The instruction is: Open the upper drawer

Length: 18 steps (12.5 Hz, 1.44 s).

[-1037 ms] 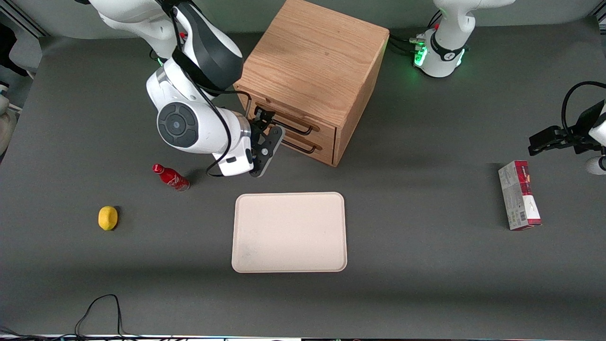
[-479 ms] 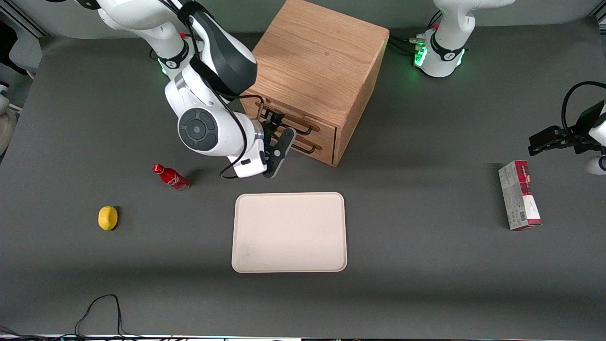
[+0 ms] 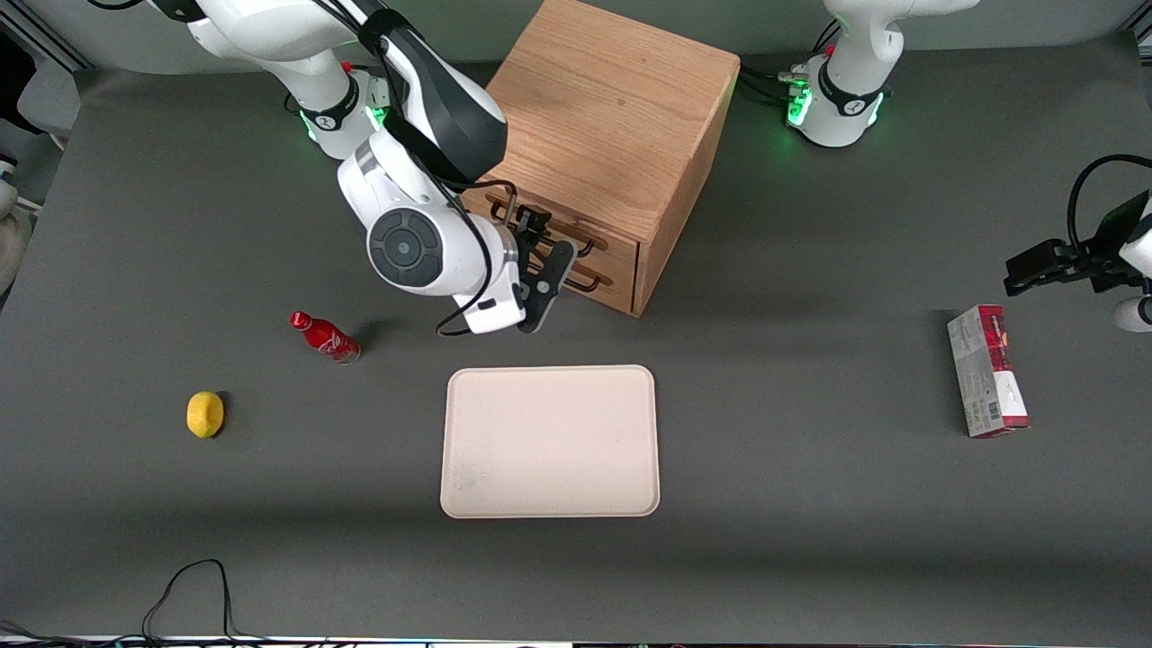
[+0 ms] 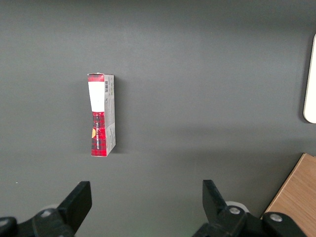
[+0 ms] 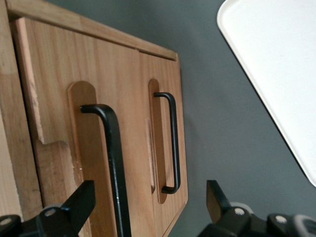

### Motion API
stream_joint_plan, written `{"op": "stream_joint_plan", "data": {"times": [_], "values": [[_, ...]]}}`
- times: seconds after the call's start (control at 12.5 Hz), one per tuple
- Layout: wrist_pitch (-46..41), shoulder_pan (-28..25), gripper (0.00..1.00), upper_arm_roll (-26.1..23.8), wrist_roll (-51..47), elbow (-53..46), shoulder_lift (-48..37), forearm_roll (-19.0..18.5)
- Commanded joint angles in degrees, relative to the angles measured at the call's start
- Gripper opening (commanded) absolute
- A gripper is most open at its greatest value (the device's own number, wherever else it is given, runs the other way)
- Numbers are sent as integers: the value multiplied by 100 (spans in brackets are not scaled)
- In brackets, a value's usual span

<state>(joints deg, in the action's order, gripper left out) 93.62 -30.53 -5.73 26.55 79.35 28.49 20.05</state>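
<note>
The claw (image 3: 538,256) is hovering right in front of the upper drawer (image 3: 576,236), fingers spread on either side of its black bar handle (image 5: 114,168). Open bench (image 3: 810,504) is lying between the cabinet (image 3: 603,126) front and the tray (image 3: 550,441). The red bottle (image 3: 325,337) and lemon (image 3: 205,414) are sitting well apart, toward the working arm's end.

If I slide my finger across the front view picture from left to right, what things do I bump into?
Lemon → bottle → gripper at the upper drawer → tray → box.
</note>
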Motion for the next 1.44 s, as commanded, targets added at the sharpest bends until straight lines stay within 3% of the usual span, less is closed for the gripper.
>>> {"op": "stream_joint_plan", "data": {"times": [0.0,1.36], "values": [[121,-137,100,63,254,239,-98,96],[587,-85,100,194,738,644,-195,34]]}}
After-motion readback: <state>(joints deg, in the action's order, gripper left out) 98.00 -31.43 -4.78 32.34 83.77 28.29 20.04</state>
